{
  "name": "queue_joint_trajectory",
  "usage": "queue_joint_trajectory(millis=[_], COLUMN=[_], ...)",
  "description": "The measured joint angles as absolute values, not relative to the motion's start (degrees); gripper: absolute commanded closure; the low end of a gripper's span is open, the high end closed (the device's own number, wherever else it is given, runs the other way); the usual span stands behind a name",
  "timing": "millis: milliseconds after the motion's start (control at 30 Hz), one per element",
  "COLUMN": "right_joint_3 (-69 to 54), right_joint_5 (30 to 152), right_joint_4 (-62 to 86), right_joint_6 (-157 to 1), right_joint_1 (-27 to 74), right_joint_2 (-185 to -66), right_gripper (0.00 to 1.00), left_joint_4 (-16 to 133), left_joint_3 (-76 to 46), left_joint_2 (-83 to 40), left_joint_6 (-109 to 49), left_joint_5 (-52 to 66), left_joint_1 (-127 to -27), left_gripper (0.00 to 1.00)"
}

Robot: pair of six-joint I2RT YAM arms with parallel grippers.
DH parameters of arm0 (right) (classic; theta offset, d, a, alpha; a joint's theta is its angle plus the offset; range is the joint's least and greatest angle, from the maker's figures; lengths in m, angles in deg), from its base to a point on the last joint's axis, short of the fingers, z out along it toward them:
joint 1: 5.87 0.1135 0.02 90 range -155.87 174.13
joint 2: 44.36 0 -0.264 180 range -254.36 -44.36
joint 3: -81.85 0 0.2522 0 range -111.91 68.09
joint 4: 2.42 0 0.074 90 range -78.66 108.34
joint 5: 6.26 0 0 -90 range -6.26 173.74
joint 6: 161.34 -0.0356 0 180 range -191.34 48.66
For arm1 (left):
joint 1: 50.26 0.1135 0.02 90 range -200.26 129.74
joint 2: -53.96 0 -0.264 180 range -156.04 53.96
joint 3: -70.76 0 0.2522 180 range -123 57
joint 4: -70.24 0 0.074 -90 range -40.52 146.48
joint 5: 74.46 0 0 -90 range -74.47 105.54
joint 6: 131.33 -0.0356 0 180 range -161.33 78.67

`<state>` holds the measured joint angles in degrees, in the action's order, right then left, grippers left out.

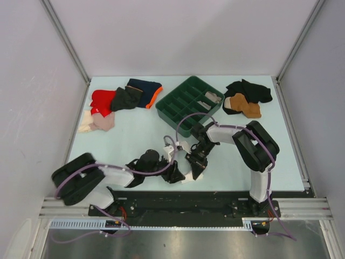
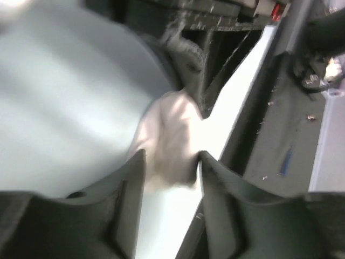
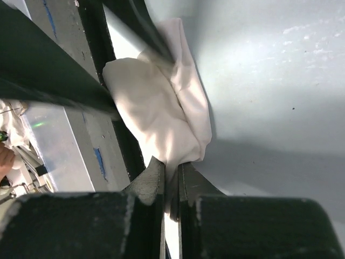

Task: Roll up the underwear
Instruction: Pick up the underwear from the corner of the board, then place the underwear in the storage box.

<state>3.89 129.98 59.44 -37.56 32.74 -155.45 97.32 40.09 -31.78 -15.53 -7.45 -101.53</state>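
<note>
Because the white underwear is limp and light, the right pincer pinches its hem; the left pincer stands spread around it.

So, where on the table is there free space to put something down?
Free: the middle strip between the clothes pile at far left and the green tray, and the right side below the dark clothes. Crowded: the near edge, where both grippers meet over the underwear.

No legible text, label, brand or number — nothing readable on anything.
</note>
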Motion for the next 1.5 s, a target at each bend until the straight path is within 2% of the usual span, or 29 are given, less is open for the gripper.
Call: queue_joint_trajectory(millis=[33, 133, 300, 400, 633, 800, 933, 1100, 1267, 1500], right_joint_3=[3.9, 4.2, 4.8, 4.9, 2.0, -4.9, -11.5, -23.0, -31.5, -33.6], right_joint_5=[130.3, 130.9, 130.7, 130.7, 130.3, 130.1, 128.8, 122.5, 115.1, 107.5], right_joint_4=[59.5, 59.5, 58.4, 57.4, 56.4, 56.4, 55.0, 49.6, 44.9, 44.1], right_joint_6=[-37.1, -36.2, -35.5, -35.8, -38.7, -41.4, -45.4, -51.6, -56.2, -57.8], right_joint_1=[32.6, 32.1, 31.1, 29.3, 20.1, 14.4, 9.7, 5.0, 4.7, 6.3], right_joint_2=[-155.4, -155.1, -152.6, -149.0, -139.3, -138.8, -139.3, -144.9, -154.5, -164.7], right_gripper=[1.00, 1.00, 1.00, 1.00, 1.00, 1.00, 1.00, 1.00, 1.00, 1.00], left_joint_4=[94.6, 85.2, 72.8, 68.1, 54.7, 45.6, 39.5, 33.1, 31.0, 29.7], left_joint_3=[40.8, 42.0, 41.1, 40.3, 29.0, 19.0, 15.5, 15.9, 16.0, 16.0], left_joint_2=[-28.4, -16.0, 8.4, 15.5, 10.6, 10.1, 12.0, 14.8, 14.8, 14.1], left_joint_6=[-16.1, -18.2, -21.9, -22.8, -24.6, -29.6, -34.3, -38.8, -41.4, -42.5], left_joint_5=[-5.6, 0.5, 7.4, 9.6, 10.5, 10.9, 12.4, 15.4, 16.8, 16.8], left_joint_1=[-101.5, -101.3, -98.5, -96.3, -94.6, -91.3, -89.4, -89.0, -88.9, -88.8], left_gripper=[0.31, 0.16, 0.09, 0.10, 0.07, 0.07, 0.07, 0.07, 0.09, 0.09])
